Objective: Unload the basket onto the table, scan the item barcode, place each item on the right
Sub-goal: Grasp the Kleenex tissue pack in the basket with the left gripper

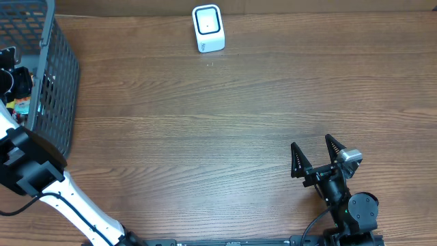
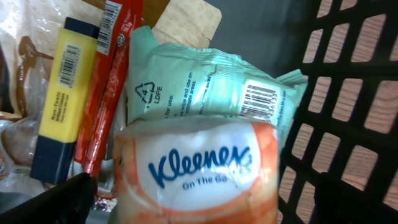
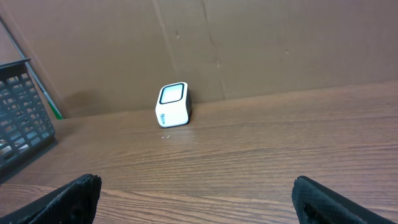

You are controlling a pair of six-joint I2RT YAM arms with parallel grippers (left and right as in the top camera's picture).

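Just ahead of spread left tool (image 2: pixel 205 198), Kleenex pack (image 2: pixel 199 163) in basket (image 2: pixel 351 93)

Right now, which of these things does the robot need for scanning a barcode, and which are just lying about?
In use: the white scanner; the basket of goods; the open left gripper over the Kleenex pack, likely the pick.
Just lying about: green wipes pack, yellow marker, red packet, the open right gripper.

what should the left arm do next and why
Probably lower the open left gripper onto the Kleenex pack and close. The pack lies on top of the pile in the basket, between the fingers, and nothing is held yet to carry to the scanner.
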